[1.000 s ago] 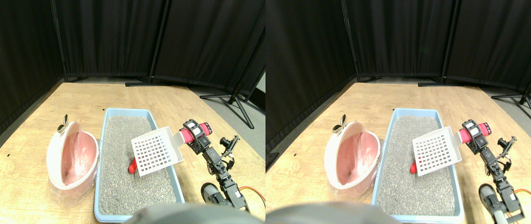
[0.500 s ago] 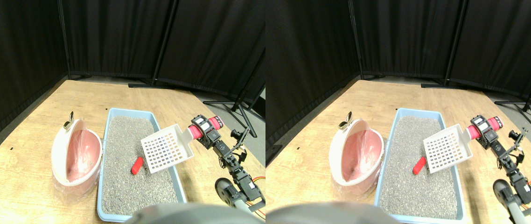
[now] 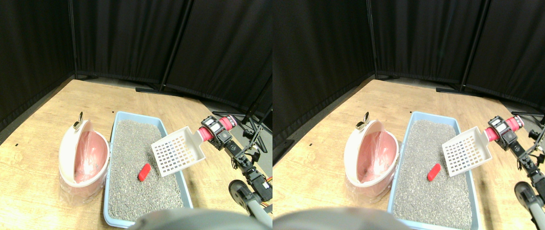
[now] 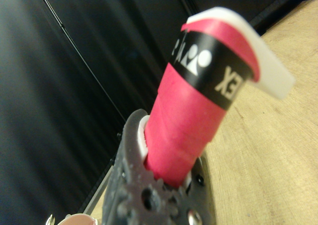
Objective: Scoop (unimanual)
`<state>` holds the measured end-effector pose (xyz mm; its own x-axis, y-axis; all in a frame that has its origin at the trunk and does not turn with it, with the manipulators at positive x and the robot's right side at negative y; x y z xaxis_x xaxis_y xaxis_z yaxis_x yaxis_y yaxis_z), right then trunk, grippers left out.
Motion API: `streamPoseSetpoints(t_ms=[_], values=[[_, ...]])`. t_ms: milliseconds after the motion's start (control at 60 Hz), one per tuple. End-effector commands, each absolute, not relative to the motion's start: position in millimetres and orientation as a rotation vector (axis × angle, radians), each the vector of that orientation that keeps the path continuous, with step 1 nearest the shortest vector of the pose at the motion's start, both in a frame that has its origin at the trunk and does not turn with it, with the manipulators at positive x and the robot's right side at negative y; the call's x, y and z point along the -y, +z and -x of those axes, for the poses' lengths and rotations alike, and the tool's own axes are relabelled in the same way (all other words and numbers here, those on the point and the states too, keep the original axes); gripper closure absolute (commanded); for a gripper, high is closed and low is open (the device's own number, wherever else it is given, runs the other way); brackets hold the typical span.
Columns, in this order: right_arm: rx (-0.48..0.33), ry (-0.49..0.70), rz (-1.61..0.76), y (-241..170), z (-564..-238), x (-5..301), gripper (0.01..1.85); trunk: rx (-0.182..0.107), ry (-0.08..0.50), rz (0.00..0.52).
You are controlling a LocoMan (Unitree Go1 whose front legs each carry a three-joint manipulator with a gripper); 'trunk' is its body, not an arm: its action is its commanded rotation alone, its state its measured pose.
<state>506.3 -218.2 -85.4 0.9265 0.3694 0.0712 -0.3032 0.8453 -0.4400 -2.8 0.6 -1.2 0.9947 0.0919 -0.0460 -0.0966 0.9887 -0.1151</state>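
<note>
In the stereo pair view, a pale blue plastic litter tray (image 3: 117, 158), long and rectangular with rounded corners, sits on a light wood-grain floor (image 3: 28, 115). It is filled with coarse grey granular litter (image 3: 131, 191) that has a pebbled, even surface. On the litter, near the tray's middle, lies a small red oblong piece (image 3: 144, 172) with a smooth, glossy look, set at a slant. Just beside the tray on its left stands a rounded white bin (image 3: 82, 160) with a pink inside, lined with thin, clear, crinkled plastic; a small metal clip (image 3: 79, 121) sits at its upper rim. The right gripper (image 3: 216, 134), black and angular, is clamped on the thick pink-wrapped handle (image 3: 211, 130) of a white plastic scoop (image 3: 177, 151). The scoop's blade is flat and square with a grid of small square holes and low side walls; it hangs tilted above the right part of the tray, clear of the litter and apart from the red piece, which lies lower and to its left. Black fabric curtains (image 3: 124, 38) hang in soft folds behind, on thin dark stands.

In the wrist view, the handle (image 4: 191, 115) fills the middle: a fat cylinder wound in matte pink tape, crossed by a black band with white lettering, with a smooth white plastic edge at its far end. Its base sits wedged in the dark grey jaw frame (image 4: 149, 195), which has a toothed gear profile and closes tightly round it. The wood floor (image 4: 268, 160) shows blurred alongside.
</note>
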Motion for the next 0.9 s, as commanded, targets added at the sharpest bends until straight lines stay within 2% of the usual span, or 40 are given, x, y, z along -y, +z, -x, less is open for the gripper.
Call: streamPoseSetpoints(t_ms=[17,367,417,633,683,783,900], values=[[0.184,0.362,0.464,-75.9,-507.8,216.4,1.81,-0.057,0.117,0.122],[0.126,0.406,0.59,-80.5,-512.1,212.0,1.81,-0.065,0.122,0.129],[0.091,0.397,0.621,-80.0,-510.8,209.9,1.81,-0.067,0.122,0.129],[0.076,0.437,0.667,-79.4,-506.8,198.9,1.81,-0.072,0.121,0.13],[0.091,0.481,0.687,-80.4,-507.1,196.7,1.81,-0.072,0.123,0.132],[0.058,0.463,0.724,-80.0,-506.8,192.5,1.81,-0.073,0.124,0.134],[0.055,0.471,0.754,-78.7,-507.7,189.0,1.81,-0.073,0.125,0.134]])
